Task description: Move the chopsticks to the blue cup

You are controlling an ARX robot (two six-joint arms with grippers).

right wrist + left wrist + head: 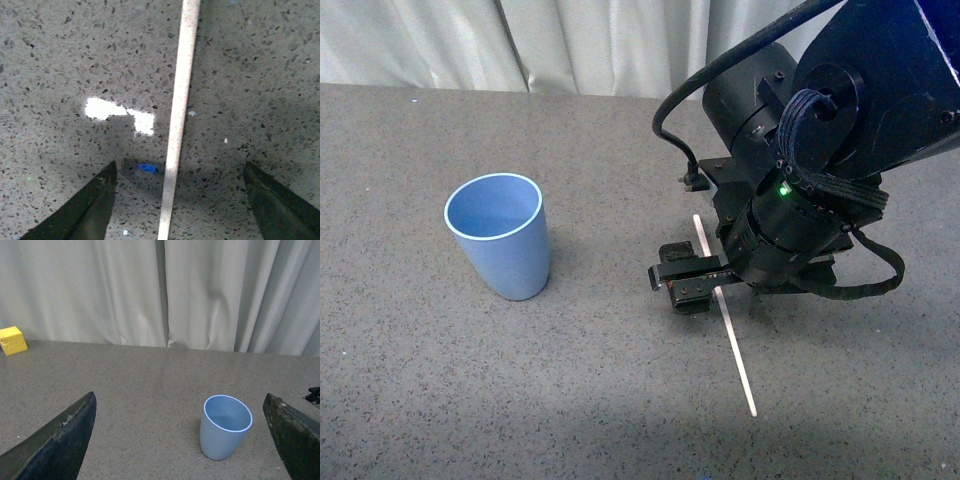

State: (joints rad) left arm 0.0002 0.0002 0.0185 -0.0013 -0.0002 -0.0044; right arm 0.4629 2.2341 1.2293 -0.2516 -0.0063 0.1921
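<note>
Between the spread fingers of the right gripper (682, 278), which sits low over the grey speckled table (430, 400): the chopsticks (741, 358), one pale stick lying flat, apparently touched by neither finger, its ends reaching past the gripper on both sides. Well apart from that gripper, off to its left: the blue cup (505, 245), upright on the table, mouth up. Left gripper (178, 437): fingers wide apart, the cup standing ahead of it.

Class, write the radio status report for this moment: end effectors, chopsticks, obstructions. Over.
Right end effector open, astride the chopsticks, which lie flat on the table. Left end effector open, empty. Blue cup upright, nothing between it and the chopsticks.
</note>
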